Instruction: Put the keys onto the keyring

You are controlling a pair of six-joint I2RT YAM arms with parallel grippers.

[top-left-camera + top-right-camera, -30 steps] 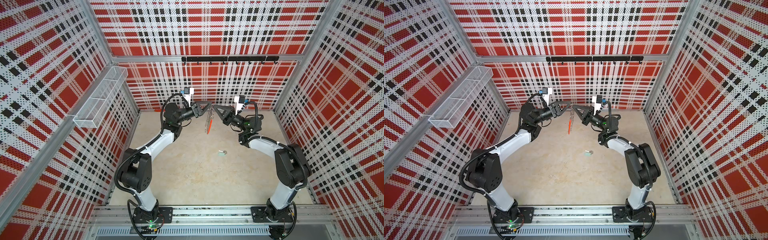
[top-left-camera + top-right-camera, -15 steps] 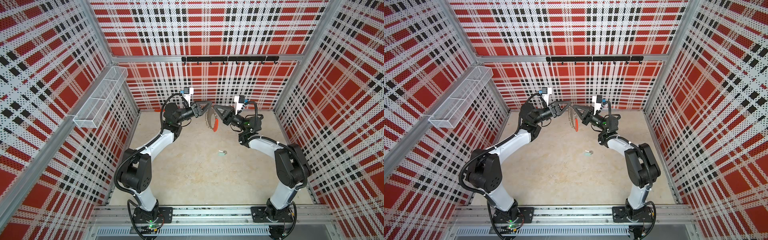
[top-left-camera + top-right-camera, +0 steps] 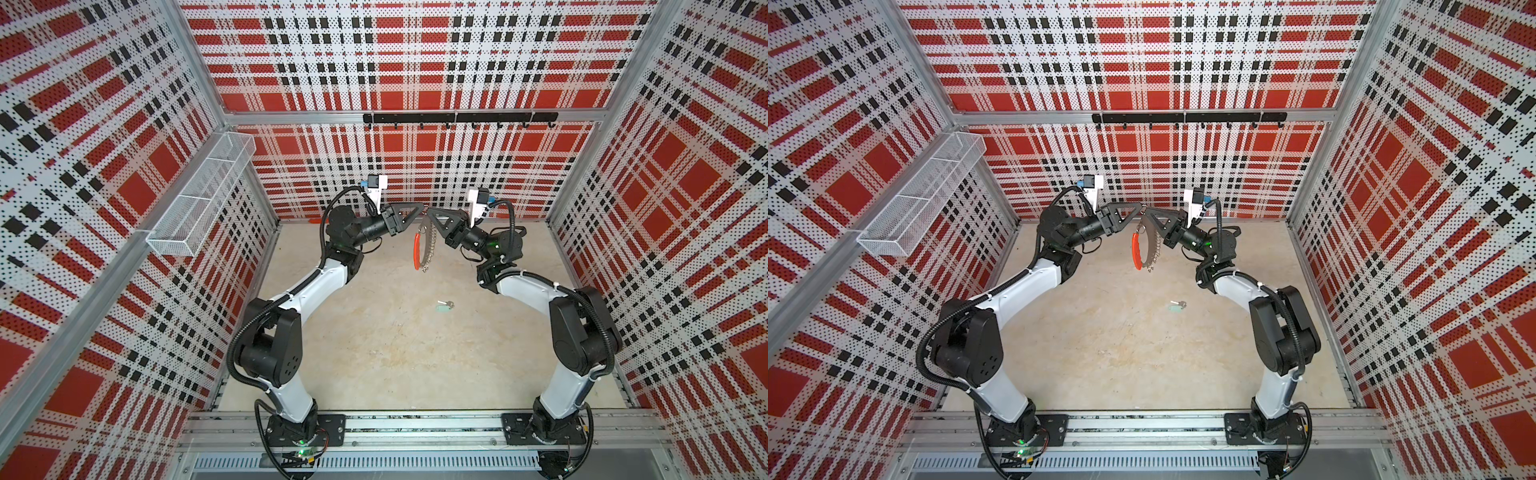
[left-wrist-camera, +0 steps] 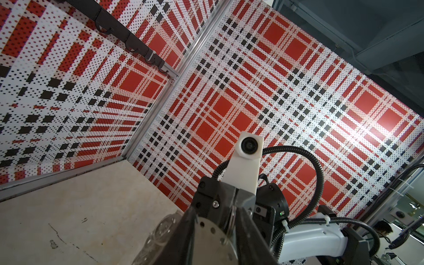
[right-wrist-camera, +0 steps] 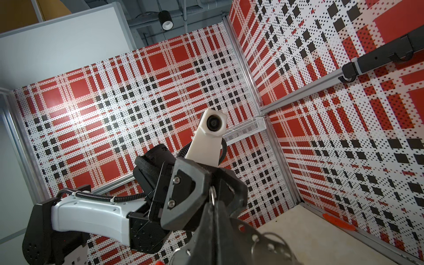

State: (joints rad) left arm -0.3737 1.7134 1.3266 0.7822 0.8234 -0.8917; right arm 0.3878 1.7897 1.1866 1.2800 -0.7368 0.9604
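The keyring [image 3: 417, 249] hangs in the air near the back wall, a flat dark ring with an orange-red arc and several wire clips [image 3: 1154, 249]. My right gripper [image 3: 429, 211] is shut on its top edge, fingers pressed together in the right wrist view [image 5: 213, 206]. Facing it, my left gripper [image 3: 422, 205] meets it tip to tip. Its jaws stand apart on either side of the ring's grey plate [image 4: 213, 231]. I cannot tell if they touch it. The keys [image 3: 444, 306], a small silver key with a mint-green tag, lie on the table in both top views [image 3: 1177, 306], clear of both arms.
A white wire basket [image 3: 199, 199] hangs on the left wall. A black hook rail [image 3: 457, 117] runs along the back wall. A small orange-red strip [image 5: 337, 221] lies at the foot of the back wall.
The keyring has turned from edge-on to partly face-on, and its orange arc is now on the left. Both grippers stay together at its top. The keys have not moved.
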